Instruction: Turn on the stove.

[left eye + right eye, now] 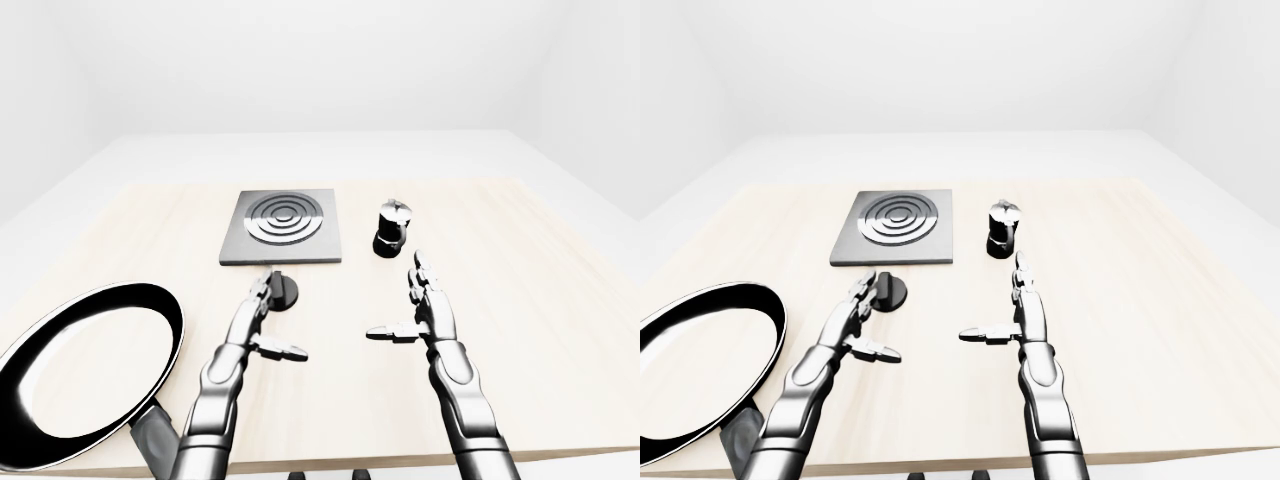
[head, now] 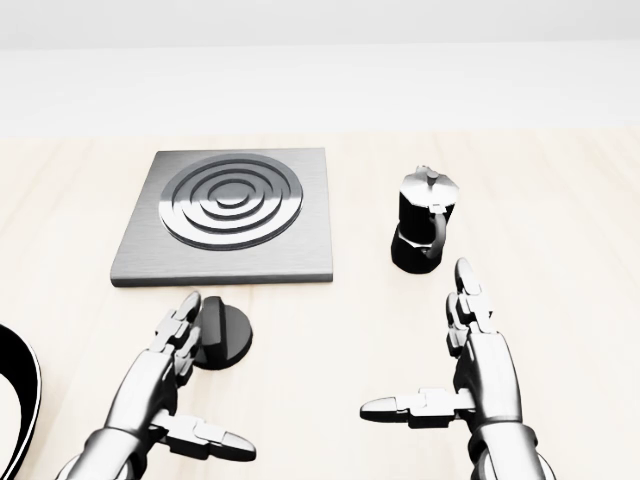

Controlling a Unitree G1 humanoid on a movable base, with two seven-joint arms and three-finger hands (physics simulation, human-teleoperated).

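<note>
Knob (image 2: 226, 334) half behind left fingers (image 2: 180, 330); pan (image 2: 18, 400) cut by left edge.

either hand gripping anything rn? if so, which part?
Nothing held. Left hand is open, fingertips at the stove knob but not closed round it. Right hand is open over bare table.

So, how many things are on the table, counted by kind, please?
Stove plate: 1
Stove knob: 1
Moka pot: 1
Frying pan: 1
Total: 4
</note>
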